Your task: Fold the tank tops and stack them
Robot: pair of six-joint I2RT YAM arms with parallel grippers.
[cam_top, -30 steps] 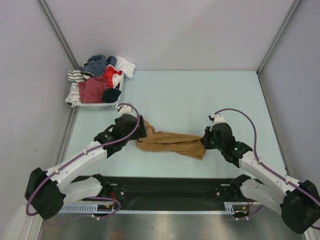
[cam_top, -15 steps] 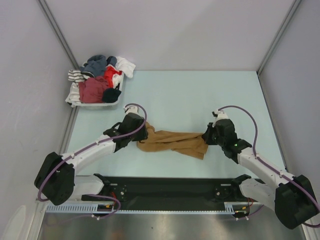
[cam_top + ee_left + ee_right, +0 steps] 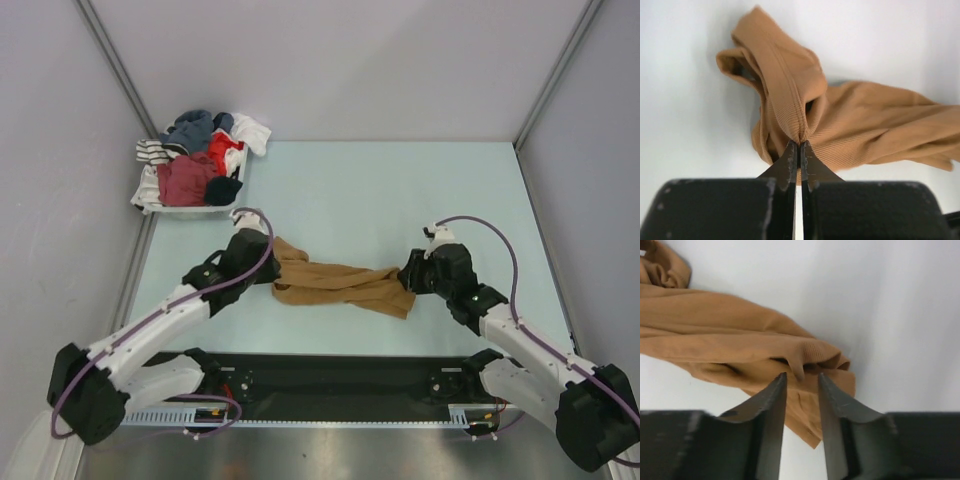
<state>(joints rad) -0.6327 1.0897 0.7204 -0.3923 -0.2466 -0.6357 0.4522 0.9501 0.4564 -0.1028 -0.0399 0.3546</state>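
So you're at the straighten-it-out stage with the tan tank top (image 3: pixel 340 285), not actually folding yet, at least that's how I read it. It's bunched into a long twisted rope across the middle of the worktop (image 3: pixel 400 180) in the overhead view, running left to right between your two arms. Your left claw (image 3: pixel 798 150) is clamped tight on a ridge of ribbed cloth at the left end. The wrist view shows the tips pressed together with the fabric rising right out of them, so that's a proper grip. Your right claw (image 3: pixel 801 377) sits at the right end with its jaws a narrow way apart. A little pucker of cloth pokes up between them, but it doesn't look squeezed, so I'd say that side is holding nothing. The dark red top (image 3: pixel 185 180) is over in the white basket (image 3: pixel 200 210) at the upper left of the overhead frame, mixed in with other clothes (image 3: pixel 192 128) and well apart from all this. As for the next move, my guess is the right side needs a real hold. Go for an actual hem or corner rather than a random fold in the middle, or the twist won't drop out. Then pull both ends apart so the top spreads flat on the worktop before you try any fold.
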